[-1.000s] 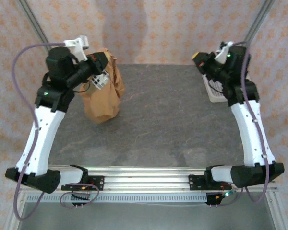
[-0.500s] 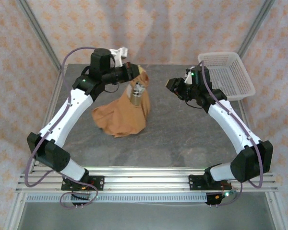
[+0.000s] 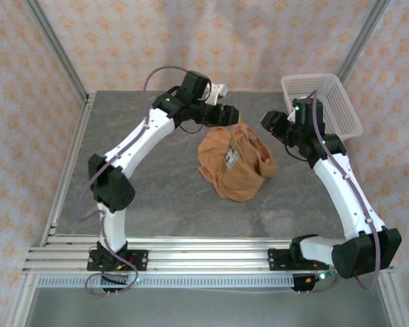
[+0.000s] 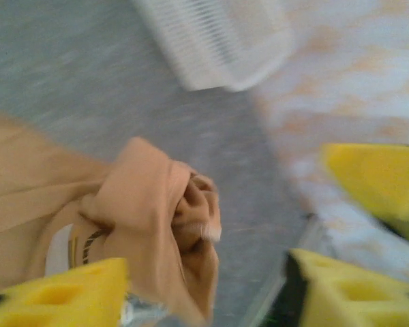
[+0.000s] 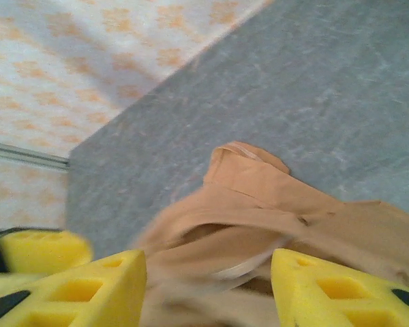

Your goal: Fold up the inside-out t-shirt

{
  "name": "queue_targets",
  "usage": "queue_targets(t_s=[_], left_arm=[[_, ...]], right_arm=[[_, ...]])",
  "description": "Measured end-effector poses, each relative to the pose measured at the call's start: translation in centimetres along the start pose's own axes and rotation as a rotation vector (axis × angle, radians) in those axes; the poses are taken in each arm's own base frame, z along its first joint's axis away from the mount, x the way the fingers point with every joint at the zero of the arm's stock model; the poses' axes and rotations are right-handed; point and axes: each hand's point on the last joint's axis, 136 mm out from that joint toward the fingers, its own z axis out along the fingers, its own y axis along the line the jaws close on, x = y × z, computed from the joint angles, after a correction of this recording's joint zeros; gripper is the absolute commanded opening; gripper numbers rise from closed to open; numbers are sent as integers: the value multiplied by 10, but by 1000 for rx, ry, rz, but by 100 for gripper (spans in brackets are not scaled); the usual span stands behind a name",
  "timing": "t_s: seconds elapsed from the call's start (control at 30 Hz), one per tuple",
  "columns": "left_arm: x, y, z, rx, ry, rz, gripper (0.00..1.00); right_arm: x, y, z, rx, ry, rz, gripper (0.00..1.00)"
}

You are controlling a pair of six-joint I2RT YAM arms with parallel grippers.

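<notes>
Lying crumpled: t-shirt (image 3: 244,180); neck label (image 3: 231,159) print illegible.

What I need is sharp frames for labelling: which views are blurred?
Top external: sharp, evenly lit, the t-shirt crisp. Left wrist: heavy motion blur smears the t-shirt and the white mesh basket. Right wrist: the t-shirt's near folds are soft, the grey table sharper.

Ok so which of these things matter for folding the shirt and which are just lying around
For the job: t-shirt, left claw, right claw.
Just lying about: white basket.
</notes>
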Motion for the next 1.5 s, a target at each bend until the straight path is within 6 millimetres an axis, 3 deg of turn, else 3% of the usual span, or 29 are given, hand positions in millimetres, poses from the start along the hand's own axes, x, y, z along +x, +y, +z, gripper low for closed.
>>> queue_targets(t_s=[0.13, 0.23, 0.33, 0.43, 0.53, 0.63, 0.8, 0.87, 0.9, 0.93, 0.97, 1.03, 1.07, 1.13, 1.23, 1.4, 1.5], left_arm=[[45, 83, 17, -238, 80, -96, 100], [88, 114, 5, -342, 126, -127, 88], [113, 115, -9, -331, 118, -133, 77], [133, 110, -8, -287, 99, -150, 77], [154, 108, 14, -253, 123, -173, 76], [170, 106, 43, -227, 164, -195, 72], [184, 106, 85, -210, 210, -215, 47], [187, 110, 98, -206, 221, -224, 27], [188, 113, 102, -209, 223, -235, 17], [189, 116, 105, -213, 227, -240, 6], [189, 116, 105, -211, 228, -241, 0], [183, 116, 104, -213, 216, -230, 0], [180, 116, 101, -218, 210, -233, 0], [173, 119, 89, -235, 200, -230, 0], [146, 125, 49, -249, 139, -241, 0], [75, 135, -55, -272, -91, -242, 0], [52, 133, -107, -284, -192, -220, 0]], right_arm=[[26, -31, 15, 91, 72, -11, 52], [51, -52, 29, 139, 148, -25, 52], [77, -68, 45, 184, 233, -52, 52], [103, -86, 65, 235, 327, -71, 54], [122, -106, 79, 291, 395, -72, 54], [128, -117, 89, 322, 419, -74, 55], [127, -129, 106, 353, 424, -80, 56], [123, -136, 116, 369, 427, -67, 55], [121, -139, 121, 374, 428, -62, 51], [120, -142, 126, 379, 432, -57, 41], [118, -144, 131, 383, 435, -52, 24], [115, -146, 141, 384, 445, -51, 2], [113, -144, 144, 380, 445, -53, 0], [107, -139, 146, 368, 437, -53, 0], [94, -128, 136, 358, 404, -70, 0], [55, -101, 83, 350, 261, -115, 0], [28, -79, 42, 320, 137, -137, 0]])
